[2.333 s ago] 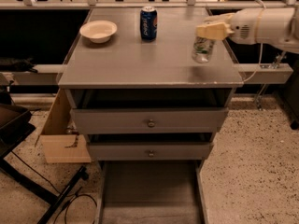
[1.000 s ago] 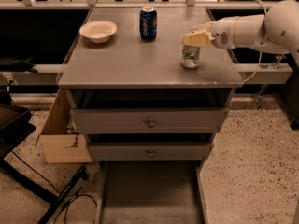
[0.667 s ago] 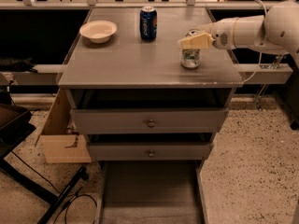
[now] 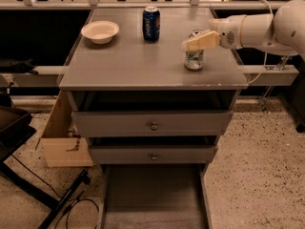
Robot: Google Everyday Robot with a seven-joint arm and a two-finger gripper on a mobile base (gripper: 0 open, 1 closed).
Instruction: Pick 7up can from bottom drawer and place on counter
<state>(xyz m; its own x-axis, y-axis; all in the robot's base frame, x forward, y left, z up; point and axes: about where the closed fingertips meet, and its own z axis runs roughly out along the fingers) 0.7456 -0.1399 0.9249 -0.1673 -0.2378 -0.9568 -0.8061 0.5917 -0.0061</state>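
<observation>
The 7up can (image 4: 194,59), pale green and white with a silver top, stands upright on the right part of the grey counter (image 4: 138,63). My gripper (image 4: 194,43) reaches in from the right on its white arm and is open at the can's upper part, with one cream finger (image 4: 202,40) across the front of it. The can's base appears to rest on the counter. The bottom drawer (image 4: 152,194) is pulled out at floor level, and its flat grey floor shows nothing in it.
A blue Pepsi can (image 4: 151,17) and a white bowl (image 4: 100,31) stand at the back of the counter. Two knobbed grey drawers (image 4: 153,124) are slightly open under the top. A cardboard box (image 4: 62,140) and a black stand (image 4: 28,175) are on the left floor.
The gripper carried the 7up can leftward and down from the counter's right edge onto the surface. Over the last second it has opened and started to pull back.
</observation>
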